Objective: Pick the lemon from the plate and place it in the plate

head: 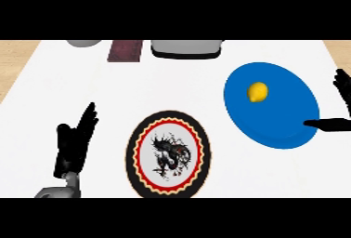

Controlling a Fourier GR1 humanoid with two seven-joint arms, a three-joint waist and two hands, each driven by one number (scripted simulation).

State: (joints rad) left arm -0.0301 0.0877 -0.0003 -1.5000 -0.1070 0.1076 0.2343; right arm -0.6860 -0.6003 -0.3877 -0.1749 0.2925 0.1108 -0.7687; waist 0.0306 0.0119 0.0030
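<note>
A yellow lemon (pixel 257 91) lies on the blue plate (pixel 281 125) at the right of the white counter. A second plate (pixel 140 153), black-rimmed with a red-and-black drawing on its white centre, sits near the front middle and holds nothing. My right hand (pixel 341 106) is at the right edge beside the blue plate, open, its thumb stretched over the plate's rim and its fingers raised; it does not touch the lemon. At the lower left my left hand (pixel 74 142) rests open with fingers up, apart from both plates.
Along the counter's far edge stand a grey appliance (pixel 186 48), a dark maroon block (pixel 125 51) and part of a grey round object (pixel 84 43). Wooden floor shows past the counter's left and right edges.
</note>
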